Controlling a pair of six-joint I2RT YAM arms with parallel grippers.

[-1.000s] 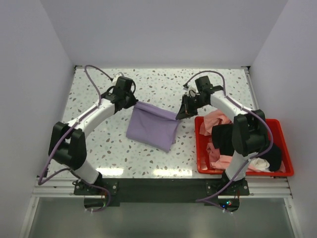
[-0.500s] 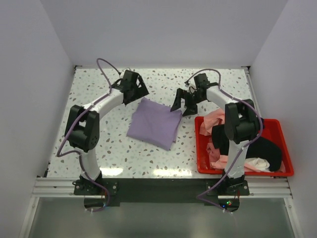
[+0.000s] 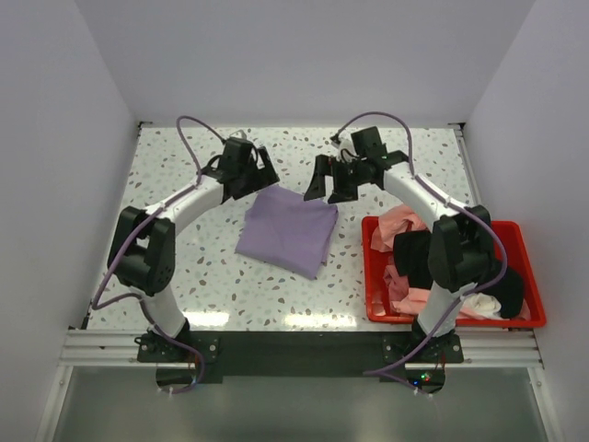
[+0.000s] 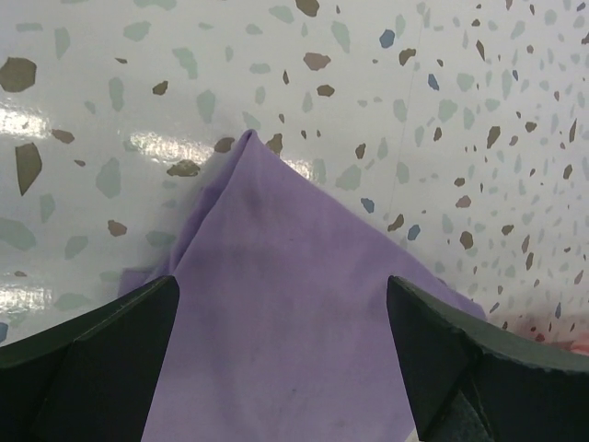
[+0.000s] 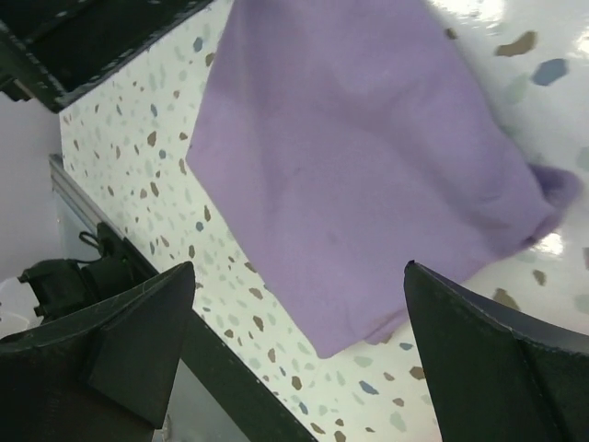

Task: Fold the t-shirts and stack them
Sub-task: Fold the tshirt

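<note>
On the counter (image 3: 184,249), midway between the arms, lies the purple shirt (image 3: 287,230), folded into a flat but skewed packet and touched by neither tool. Its far corners are the weak spots. The left wrist view shows one corner ending in a loose point. The right wrist view shows the other corner bunched into a small lump. Either could spring up and let the fold creep open.

The left tool (image 3: 256,173) hangs well above the far left corner with its jaws spread wide and nothing in them. The right tool (image 3: 329,187) hangs the same way above the far right corner. Both are well above the cloth, but a low retreat could catch a finger in the edge and drag the packet out of square. A straight lift looks safer.

To the right, the bin (image 3: 368,276) holds the pink shirt (image 3: 400,226), the black shirt (image 3: 506,287) and a white shirt (image 3: 480,305), heaped together. A pinch into that tangle may bring up two at once, or snag cloth on the rim. A shirt laid on the skewed purple one would likely make a leaning stack.
</note>
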